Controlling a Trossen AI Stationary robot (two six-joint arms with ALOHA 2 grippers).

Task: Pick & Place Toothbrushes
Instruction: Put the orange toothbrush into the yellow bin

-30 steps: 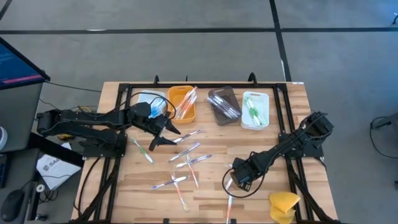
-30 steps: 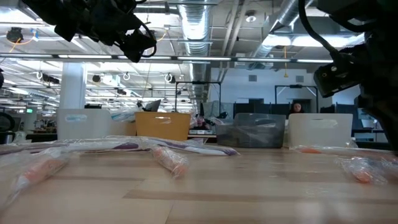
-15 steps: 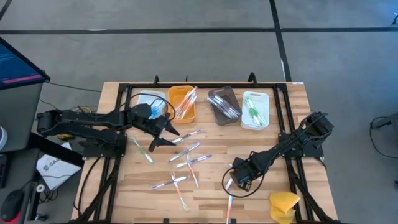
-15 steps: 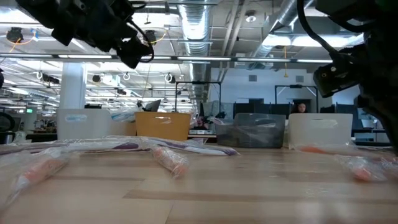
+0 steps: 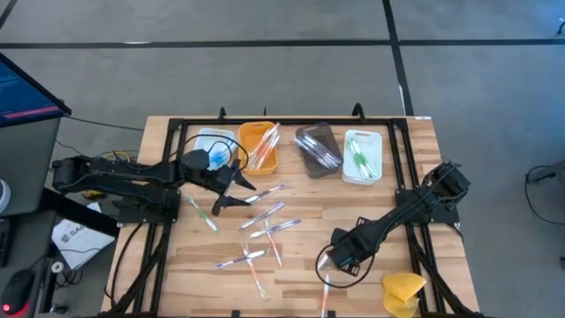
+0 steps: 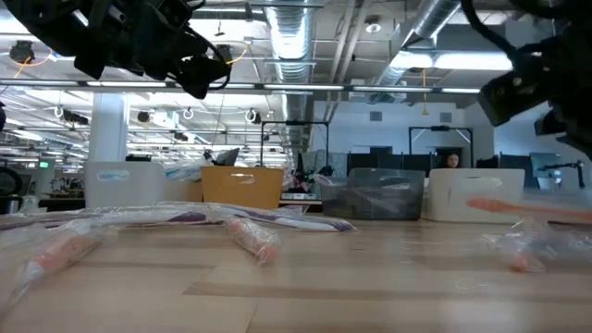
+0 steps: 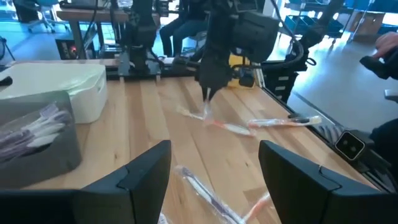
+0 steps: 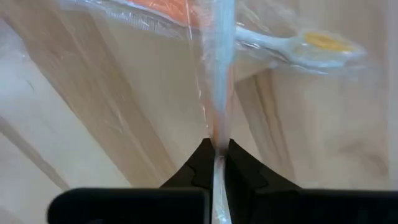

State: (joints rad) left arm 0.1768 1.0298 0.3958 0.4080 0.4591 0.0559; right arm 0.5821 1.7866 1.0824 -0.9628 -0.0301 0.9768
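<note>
1. Presently, the right end effector [image 5: 328, 261] is low over the counter [image 5: 300, 274] near its front edge, right of centre; its fingers [image 8: 239, 168] are pressed together on the clear wrapper of an orange-handled toothbrush [image 8: 214, 62], as the right wrist view shows.
2. Just beside that one lies a second wrapped orange toothbrush [image 8: 292, 40], with its pale head on the wood.
3. The left end effector [image 5: 231, 190] hangs above the counter's left half, near the back row of trays; its fingers [image 7: 146, 171] stand apart and hold nothing.
4. Loose wrapped toothbrushes [image 5: 265, 225] lie scattered across the middle of the counter, between the two arms; one green-handled toothbrush [image 5: 203, 215] lies near the left end effector.
5. Four trays stand along the back edge: a white tray [image 5: 205, 141] at the left, an orange tray [image 5: 250, 159] holding toothbrushes, a brown tray [image 5: 328, 163] holding pale toothbrushes, and a second white tray [image 5: 375, 168] holding green ones.
6. A yellow sponge-like lump [image 5: 403, 291] sits at the front right corner.
</note>
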